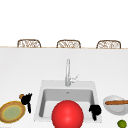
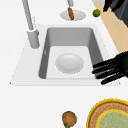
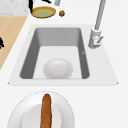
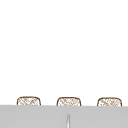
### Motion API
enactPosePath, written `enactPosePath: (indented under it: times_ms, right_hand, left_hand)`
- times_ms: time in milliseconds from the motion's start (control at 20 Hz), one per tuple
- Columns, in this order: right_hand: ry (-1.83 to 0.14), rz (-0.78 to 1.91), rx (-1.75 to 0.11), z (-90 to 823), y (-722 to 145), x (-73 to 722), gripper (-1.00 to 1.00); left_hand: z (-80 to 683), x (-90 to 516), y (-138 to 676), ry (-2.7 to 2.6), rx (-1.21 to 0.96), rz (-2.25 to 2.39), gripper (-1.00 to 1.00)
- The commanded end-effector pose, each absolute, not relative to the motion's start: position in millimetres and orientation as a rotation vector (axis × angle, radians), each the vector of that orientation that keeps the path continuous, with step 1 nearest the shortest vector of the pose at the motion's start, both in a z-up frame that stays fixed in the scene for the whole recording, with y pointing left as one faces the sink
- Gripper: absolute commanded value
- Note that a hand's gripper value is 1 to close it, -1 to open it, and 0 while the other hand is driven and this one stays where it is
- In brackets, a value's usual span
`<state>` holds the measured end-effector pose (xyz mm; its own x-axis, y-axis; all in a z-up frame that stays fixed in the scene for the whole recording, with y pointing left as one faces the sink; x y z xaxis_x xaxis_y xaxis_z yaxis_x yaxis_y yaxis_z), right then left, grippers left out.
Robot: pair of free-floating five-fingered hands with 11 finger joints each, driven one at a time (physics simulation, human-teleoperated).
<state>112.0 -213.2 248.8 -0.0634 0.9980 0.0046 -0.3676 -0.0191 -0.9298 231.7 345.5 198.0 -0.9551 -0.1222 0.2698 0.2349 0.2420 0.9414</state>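
Just left of the grey steel sink (image 1: 93,86), at its front corner, the left hand (image 2: 113,67) hovers open, fingers straight and spread, holding nothing. Nearest it on the white counter lies a small brown round fruit (image 2: 69,118), beside a yellow-rimmed woven plate (image 1: 5,110). The fruit is probably light, firm and apt to roll, so it is best cupped around its middle. The right hand (image 1: 95,110) hangs at the sink's right rim; I cannot tell its fingers. A white bowl (image 2: 69,63) sits in the sink.

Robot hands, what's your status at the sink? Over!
Left hand open, fingers straight, beside the yellow-rimmed plate. Right hand at the sink's right edge. White bowl in the basin, untouched.
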Motion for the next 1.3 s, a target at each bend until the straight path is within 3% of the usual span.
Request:
enactPosePath:
  times_ms: [0,850,1250]
  right_hand:
    - [-0.966,1.415,-0.901,249,-213,112,0.0]
    - [-0.967,1.414,-0.901,249,-213,112,0.0]
    - [-0.967,1.414,-0.901,249,-213,112,0.0]
  left_hand:
    - [205,260,363,-2.175,-0.123,-1.796,-1.0]
    - [195,355,440,-2.056,-0.171,-1.8,-1.0]
    - [181,388,468,-1.989,-0.31,-1.744,-1.0]
